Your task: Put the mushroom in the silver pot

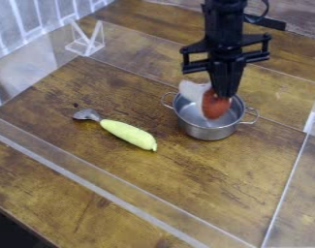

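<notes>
The silver pot (pixel 203 124) stands on the wooden table right of centre, round and shiny with two small side handles. My black gripper (pixel 219 95) comes straight down over it, shut on the mushroom (pixel 217 106). The reddish-brown cap hangs from the fingertips, low inside the pot's mouth. I cannot tell whether it touches the pot's floor. A whitish part of the mushroom (pixel 191 91) shows to the left of the fingers, above the pot's back rim.
A yellow-green elongated vegetable (pixel 129 135) lies left of the pot, with a small silver utensil (pixel 86 114) at its far end. Clear acrylic walls (pixel 146 203) border the table. A clear stand (pixel 84 39) sits at the back left.
</notes>
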Controlling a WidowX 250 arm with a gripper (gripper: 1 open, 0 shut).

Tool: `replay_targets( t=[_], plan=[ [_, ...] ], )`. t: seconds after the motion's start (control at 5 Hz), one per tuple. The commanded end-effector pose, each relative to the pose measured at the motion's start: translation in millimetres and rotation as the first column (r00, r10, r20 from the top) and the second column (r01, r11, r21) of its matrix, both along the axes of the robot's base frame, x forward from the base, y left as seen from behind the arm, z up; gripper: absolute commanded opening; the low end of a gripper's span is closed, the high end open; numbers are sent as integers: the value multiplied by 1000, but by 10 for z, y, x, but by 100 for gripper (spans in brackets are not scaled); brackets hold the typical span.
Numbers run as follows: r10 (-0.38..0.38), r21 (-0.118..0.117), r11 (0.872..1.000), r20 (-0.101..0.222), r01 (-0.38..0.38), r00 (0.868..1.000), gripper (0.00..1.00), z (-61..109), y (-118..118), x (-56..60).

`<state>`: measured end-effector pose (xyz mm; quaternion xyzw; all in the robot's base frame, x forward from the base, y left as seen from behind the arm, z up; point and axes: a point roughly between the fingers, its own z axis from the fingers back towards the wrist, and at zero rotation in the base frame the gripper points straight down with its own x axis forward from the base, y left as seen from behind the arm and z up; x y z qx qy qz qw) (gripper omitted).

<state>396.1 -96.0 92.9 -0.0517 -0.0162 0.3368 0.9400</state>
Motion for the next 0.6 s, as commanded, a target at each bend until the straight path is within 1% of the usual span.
replay_targets(
  t=[0.0,0.2,0.4],
  plan=[
    [-23,2,1000,50,23,998,100,127,-35,25],
    [-25,9,1000,45,25,999,100,67,4,57],
    [-11,28,1000,45,10,999,0,1,41,110]
  ],
)
